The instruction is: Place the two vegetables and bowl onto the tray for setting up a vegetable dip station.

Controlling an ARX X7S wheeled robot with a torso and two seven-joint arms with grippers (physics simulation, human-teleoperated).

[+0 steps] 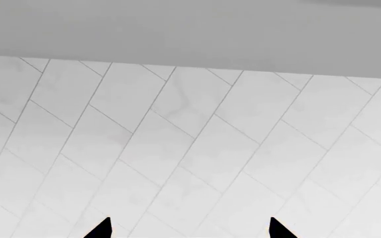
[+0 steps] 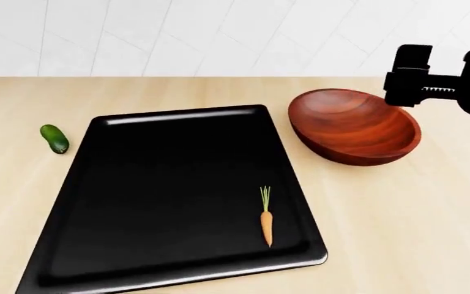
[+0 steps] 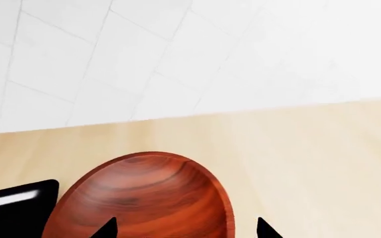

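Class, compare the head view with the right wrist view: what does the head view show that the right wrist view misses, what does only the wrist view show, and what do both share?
Only the head view shows the cucumber on the counter beside the tray and the carrot lying on the tray.

Only the right wrist view shows the right gripper's two fingertips apart, just above the bowl.

Both show the bowl, off the tray, part of the tray, the wooden counter and the tiled wall.

Your layout read thus: tray [image 2: 161,202] lay at the counter's [image 2: 398,233] centre; carrot [image 2: 266,225] lay on the tray near its front right corner; cucumber [image 2: 54,138] sat on the counter just left of the tray; bowl [image 2: 354,125] stood right of the tray's far corner, off it.
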